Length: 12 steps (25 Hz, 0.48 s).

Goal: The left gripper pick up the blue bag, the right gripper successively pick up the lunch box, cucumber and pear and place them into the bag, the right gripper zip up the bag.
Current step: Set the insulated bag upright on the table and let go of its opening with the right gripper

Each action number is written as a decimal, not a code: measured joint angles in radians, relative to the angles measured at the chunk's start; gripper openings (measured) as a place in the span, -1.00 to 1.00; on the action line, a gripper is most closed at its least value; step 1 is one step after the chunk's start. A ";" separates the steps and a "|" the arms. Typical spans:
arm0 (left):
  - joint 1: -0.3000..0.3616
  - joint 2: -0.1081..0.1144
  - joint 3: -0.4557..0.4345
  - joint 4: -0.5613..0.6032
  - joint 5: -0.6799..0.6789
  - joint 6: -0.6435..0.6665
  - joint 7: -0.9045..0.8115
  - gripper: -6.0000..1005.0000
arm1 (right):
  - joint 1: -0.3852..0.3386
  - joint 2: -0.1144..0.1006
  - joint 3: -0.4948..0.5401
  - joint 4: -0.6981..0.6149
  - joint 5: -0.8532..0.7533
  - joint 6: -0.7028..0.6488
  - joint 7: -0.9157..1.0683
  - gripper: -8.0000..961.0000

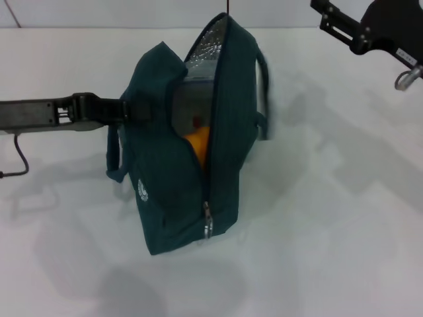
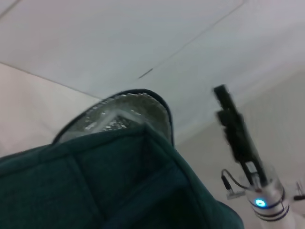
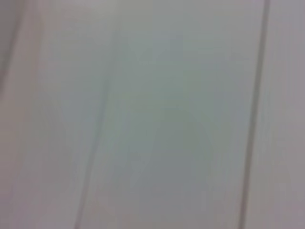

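My left gripper (image 1: 125,109) is clamped on the near side of the blue bag (image 1: 165,178), holding it upright on the white table (image 1: 330,231). Zipper (image 1: 207,224) partly undone; the pear (image 1: 198,144) shows inside. My right gripper (image 1: 324,13) hangs well apart, up high; whether its fingers are parted I cannot tell.

No text can be read anywhere. The blue bag (image 1: 178,178) carries a small round white logo (image 1: 141,190) on its side, its marks too small to make out. No numbers or brand names show.
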 joint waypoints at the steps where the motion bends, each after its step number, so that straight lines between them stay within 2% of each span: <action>1: 0.002 0.000 0.000 -0.017 -0.008 0.003 0.014 -0.88 | -0.015 0.000 -0.005 -0.024 -0.001 -0.017 0.002 0.53; 3: 0.002 -0.004 0.000 -0.036 -0.015 0.005 0.032 -0.88 | -0.050 -0.003 -0.016 -0.093 -0.004 -0.060 0.016 0.53; 8: 0.003 -0.018 0.000 -0.077 -0.018 0.006 0.085 -0.88 | -0.086 -0.006 -0.020 -0.192 -0.008 -0.153 0.047 0.52; 12: 0.005 -0.019 0.000 -0.093 -0.035 0.007 0.102 -0.88 | -0.096 -0.009 -0.012 -0.274 -0.074 -0.128 0.122 0.52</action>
